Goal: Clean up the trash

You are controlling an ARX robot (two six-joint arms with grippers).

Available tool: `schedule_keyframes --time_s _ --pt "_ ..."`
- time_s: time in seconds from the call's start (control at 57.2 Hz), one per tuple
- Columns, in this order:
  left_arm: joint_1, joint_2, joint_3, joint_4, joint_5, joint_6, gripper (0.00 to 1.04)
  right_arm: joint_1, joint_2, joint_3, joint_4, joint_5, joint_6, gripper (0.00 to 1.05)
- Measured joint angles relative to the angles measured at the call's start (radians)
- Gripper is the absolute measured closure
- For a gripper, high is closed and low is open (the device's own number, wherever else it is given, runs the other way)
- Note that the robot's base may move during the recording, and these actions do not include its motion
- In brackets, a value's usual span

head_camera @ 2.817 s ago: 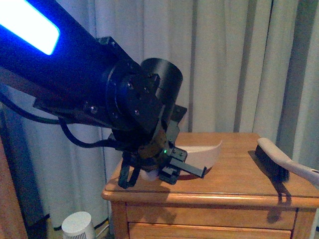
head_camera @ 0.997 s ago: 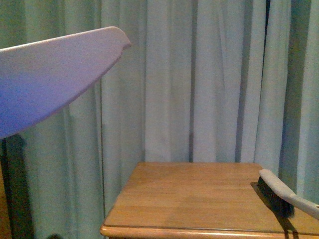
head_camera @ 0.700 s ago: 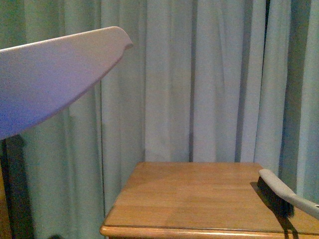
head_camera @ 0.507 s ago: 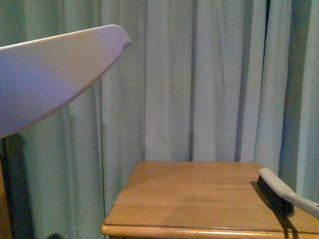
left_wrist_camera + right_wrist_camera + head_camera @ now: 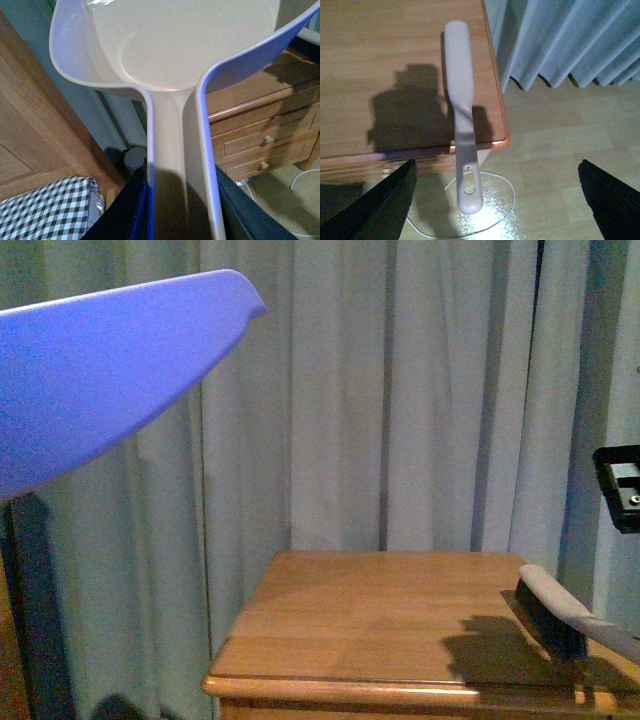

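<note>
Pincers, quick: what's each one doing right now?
Left pincer: closed on the dustpan handle.
Right pincer: open, empty, above the brush.

2 black, wedge-shaped fingers; black boxy housing with 1 small round screw.

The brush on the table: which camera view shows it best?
The right wrist view: it shows the whole brush from above, its handle overhanging the table edge. The front view shows only its bristle end and part of the handle, with the rest cut off. In the left wrist view I cannot make it out behind the dustpan.
</note>
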Motion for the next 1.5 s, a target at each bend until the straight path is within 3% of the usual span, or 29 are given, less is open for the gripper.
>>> schedule_keyframes --time_s 1.032,1.19,1.347,1.505 --pt "0.0 0.0 0.0 0.0 0.0 0.0 0.76 0.005 0.369 0.052 0.121 -0.055 0.13 0.07" --pt "0.0 0.0 0.0 0.0 0.0 0.0 0.76 0.009 0.369 0.054 0.133 -0.056 0.131 0.28" --pt "0.0 0.0 0.0 0.0 0.0 0.0 0.76 0.005 0.369 0.054 0.155 -0.068 0.13 0.65" --pt "0.0 0.0 0.0 0.0 0.0 0.0 0.76 0.002 0.358 0.042 0.179 -0.08 0.124 0.83"
